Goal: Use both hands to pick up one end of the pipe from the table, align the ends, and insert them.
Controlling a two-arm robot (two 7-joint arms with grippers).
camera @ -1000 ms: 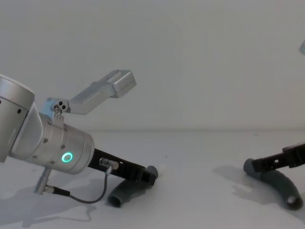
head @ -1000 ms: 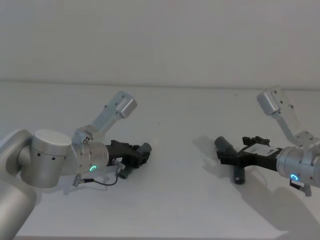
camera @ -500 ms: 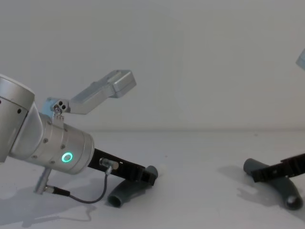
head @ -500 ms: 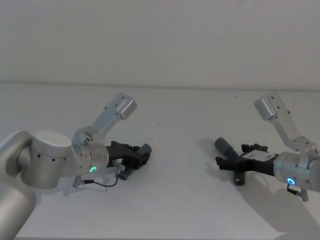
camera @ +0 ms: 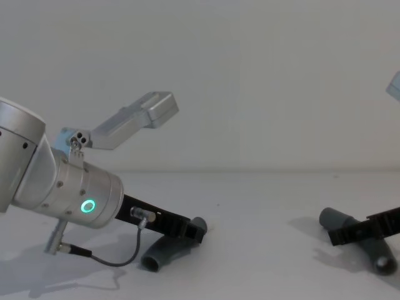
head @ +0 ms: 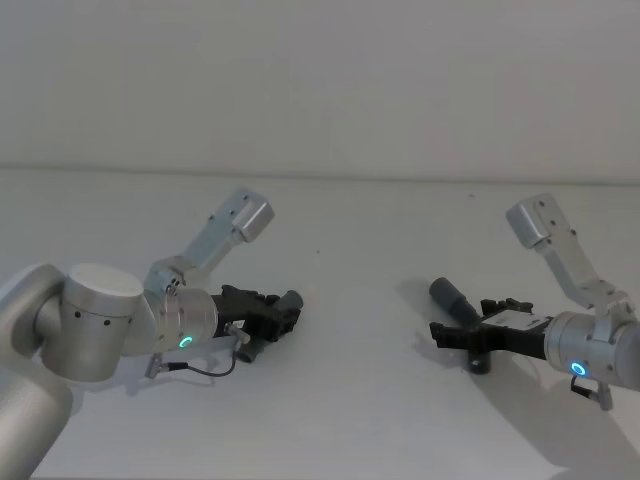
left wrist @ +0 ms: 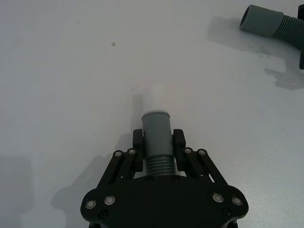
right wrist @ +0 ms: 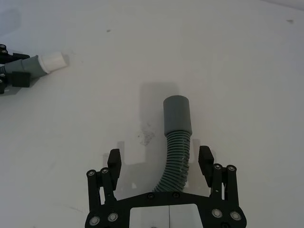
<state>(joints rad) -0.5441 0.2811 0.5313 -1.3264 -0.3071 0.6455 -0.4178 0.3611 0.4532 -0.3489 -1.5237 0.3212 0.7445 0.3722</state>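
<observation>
1. My left gripper (left wrist: 156,148) has its fingers (left wrist: 178,141) clamped on the white-tipped hose piece (left wrist: 156,126), on the rear part of its cuff. The front of the cuff and its white tip stick out ahead of the fingertips.
2. My right gripper (right wrist: 159,160) is spread wide. The plain grey hose piece (right wrist: 176,116) lies on the surface (right wrist: 237,71) between the fingers, touching neither and nearer one than the other. Its cuff sits beyond the fingertips.
3. If I close off-centre like this, one finger meets the ribs first. It may shove or roll the curved piece and leave the cuff pointing askew.
4. The ribbed section looks soft to me, so a squeeze there could let the cuff droop or pivot on the lift.
5. Behind the left fingers, the held piece's rear end seems to rest on the surface. Drag there could twist it in the grip.
6. The two cuffs are well apart. Any tilt carried across may make the white tip catch the rim instead of entering.
</observation>
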